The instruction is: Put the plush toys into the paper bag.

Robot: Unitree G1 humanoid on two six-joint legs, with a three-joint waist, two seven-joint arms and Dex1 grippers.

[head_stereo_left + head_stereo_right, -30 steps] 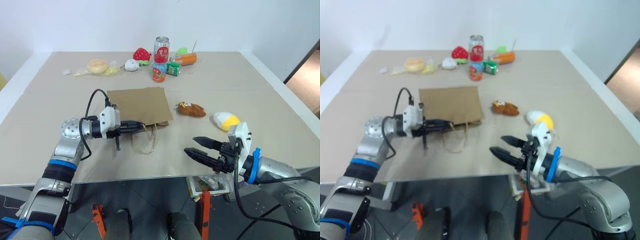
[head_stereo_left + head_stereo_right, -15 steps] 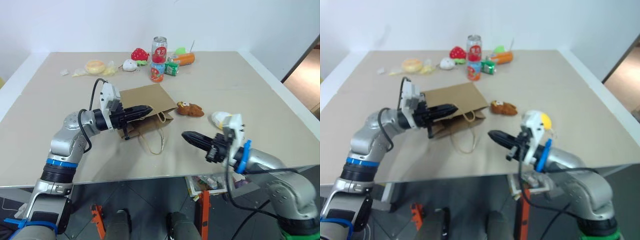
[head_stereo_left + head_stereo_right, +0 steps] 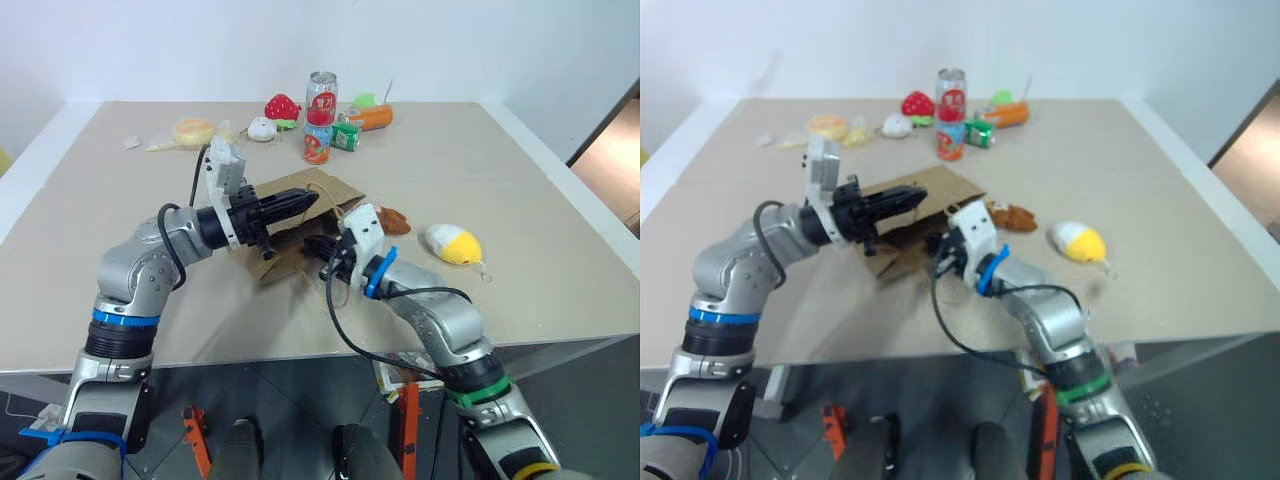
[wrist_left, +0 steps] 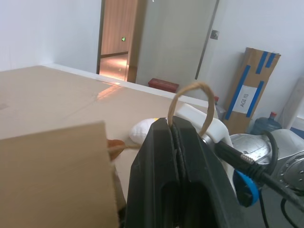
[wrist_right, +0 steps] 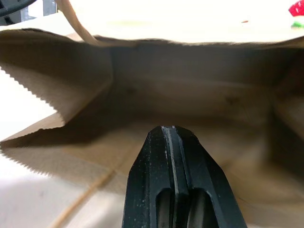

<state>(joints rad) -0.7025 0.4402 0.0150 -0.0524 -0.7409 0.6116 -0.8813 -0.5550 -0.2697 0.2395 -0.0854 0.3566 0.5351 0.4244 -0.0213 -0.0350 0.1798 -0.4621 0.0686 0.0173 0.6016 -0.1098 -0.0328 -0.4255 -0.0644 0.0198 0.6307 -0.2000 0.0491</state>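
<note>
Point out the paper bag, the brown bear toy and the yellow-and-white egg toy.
paper bag (image 3: 300,186): left eye view, on its raised upper panel.
brown bear toy (image 3: 395,221): left eye view, on the body showing past the right arm.
yellow-and-white egg toy (image 3: 452,244): left eye view, mid-body.

**Bag mouth held open, entry partly taken**

The paper bag (image 3: 290,215) lies on the surface (image 3: 520,190) with its mouth lifted by the left end effector (image 3: 308,201), clamped on a handle. The closed right end effector (image 5: 173,137) sits at that mouth, taking up the opening. The brown bear toy (image 3: 392,220) lies just beside the bag; the yellow-and-white toy (image 3: 452,244) has bare surface around it. A drink can (image 3: 321,100) and small items crowd the far edge.
</note>
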